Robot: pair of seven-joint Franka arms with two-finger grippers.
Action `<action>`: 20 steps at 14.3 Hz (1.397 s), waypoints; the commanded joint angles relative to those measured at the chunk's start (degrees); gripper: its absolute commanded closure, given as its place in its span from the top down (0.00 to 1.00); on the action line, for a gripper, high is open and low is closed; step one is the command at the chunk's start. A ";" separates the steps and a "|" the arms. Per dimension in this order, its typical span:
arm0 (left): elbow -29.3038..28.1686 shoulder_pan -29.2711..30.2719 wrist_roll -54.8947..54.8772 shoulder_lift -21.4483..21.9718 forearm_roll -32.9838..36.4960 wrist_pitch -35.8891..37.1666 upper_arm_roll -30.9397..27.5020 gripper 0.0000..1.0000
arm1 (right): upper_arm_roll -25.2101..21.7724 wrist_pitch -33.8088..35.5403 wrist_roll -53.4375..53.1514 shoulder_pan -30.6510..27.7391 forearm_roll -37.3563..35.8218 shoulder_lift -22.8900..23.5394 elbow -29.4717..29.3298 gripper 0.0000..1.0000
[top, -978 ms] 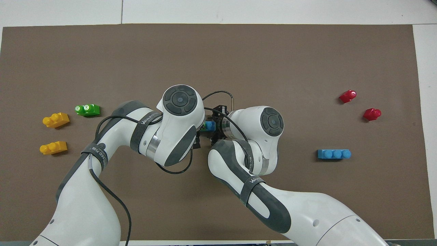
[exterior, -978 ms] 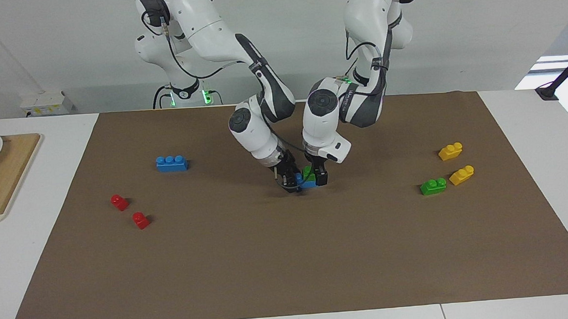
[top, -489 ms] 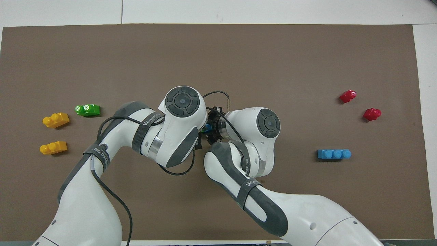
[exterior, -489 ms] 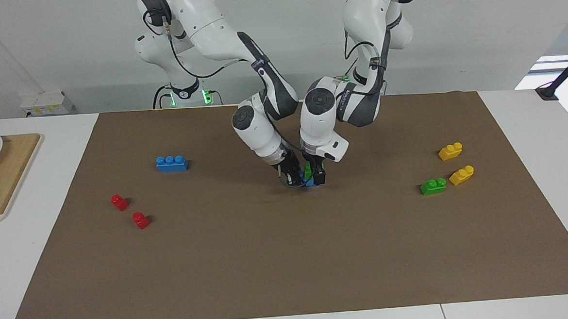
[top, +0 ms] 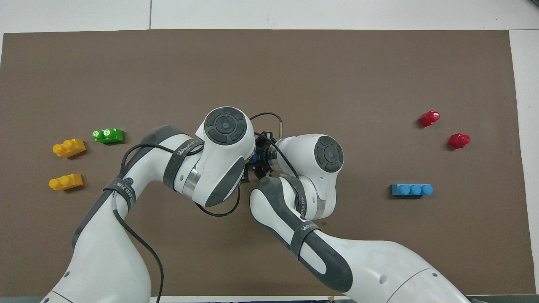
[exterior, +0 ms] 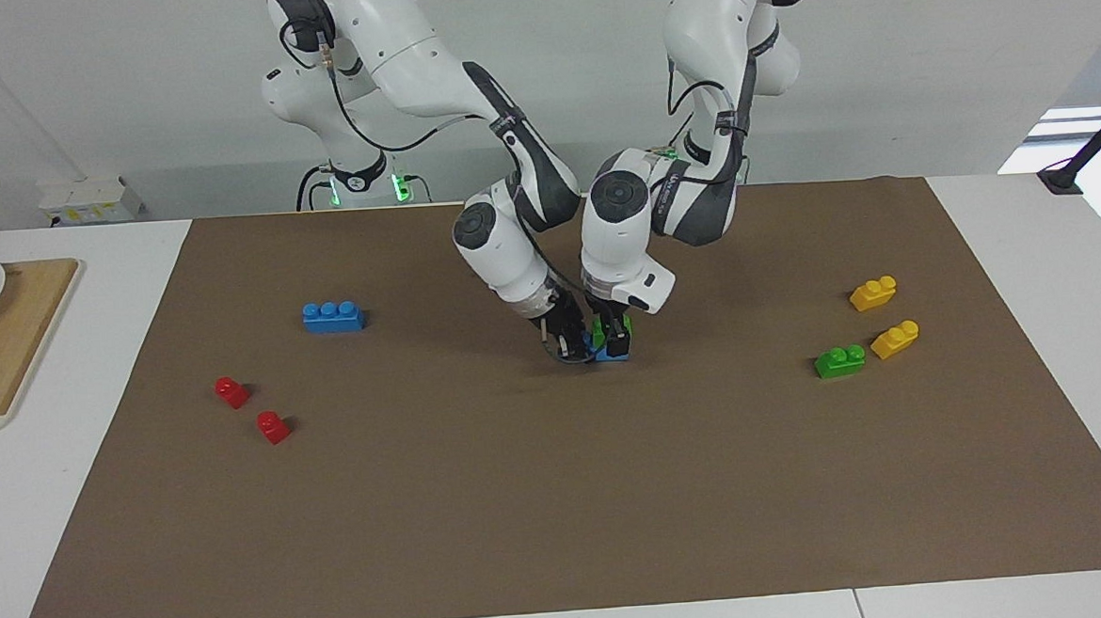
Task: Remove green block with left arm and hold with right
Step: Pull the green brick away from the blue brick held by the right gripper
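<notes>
Green block (exterior: 599, 328) with left claw (exterior: 613, 336) closing on it | right claw (exterior: 571, 341) clamps blue brick (exterior: 604, 353) under it

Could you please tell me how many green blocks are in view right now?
2. One green block sits on a blue brick mid-mat, between the left gripper and right gripper. The other green block lies beside two yellow bricks at the left arm's end.

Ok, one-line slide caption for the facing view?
Left tool and right tool meet mid-mat at a green block stacked on a blue block.
</notes>
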State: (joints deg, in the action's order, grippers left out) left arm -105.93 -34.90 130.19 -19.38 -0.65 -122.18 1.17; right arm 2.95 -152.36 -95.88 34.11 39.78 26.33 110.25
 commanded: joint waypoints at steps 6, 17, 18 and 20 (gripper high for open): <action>-2.09 -0.88 -2.65 3.03 1.18 1.67 -0.73 0.00 | -0.13 -2.59 -0.36 0.69 2.06 0.65 -0.12 0.00; -2.87 10.10 -38.91 15.77 0.56 17.59 -1.08 0.00 | -0.22 -0.49 -0.36 0.08 1.88 0.30 -2.04 0.00; -3.66 12.03 -44.35 16.04 0.56 17.77 -1.08 0.00 | -0.48 2.39 -0.36 -0.79 1.28 -0.22 -3.27 0.00; -4.11 15.98 -58.31 16.13 0.56 18.47 -1.08 0.00 | -0.93 8.02 0.16 -3.51 -0.65 -3.37 -3.29 0.00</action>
State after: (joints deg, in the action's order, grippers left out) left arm -107.90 -22.42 83.06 -4.55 0.42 -104.62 -0.31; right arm 2.13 -149.79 -95.96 33.59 39.77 25.90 107.69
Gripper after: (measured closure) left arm 0.639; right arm 0.652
